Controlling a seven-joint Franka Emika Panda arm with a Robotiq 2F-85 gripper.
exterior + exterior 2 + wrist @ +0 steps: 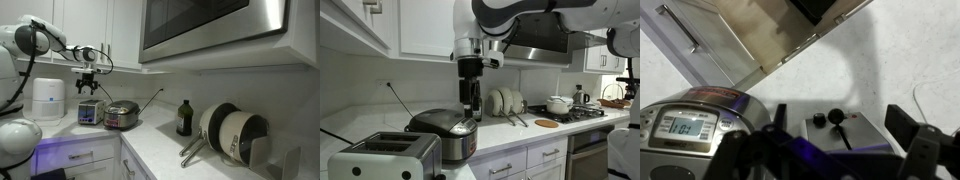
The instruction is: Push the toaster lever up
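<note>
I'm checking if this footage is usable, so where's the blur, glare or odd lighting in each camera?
Wrist view: the hand is dark, blurred and tinged purple along the bottom edge; the toaster and cooker look sharper. In an exterior view, a purple glow washes the lower cabinet. In an exterior view, the toaster looms large and slightly soft in the near corner.

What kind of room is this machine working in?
Most likely a home kitchen: white cabinets over a pale countertop, a toaster and a round steel cooker on it, and a stove with a pot further along.
</note>
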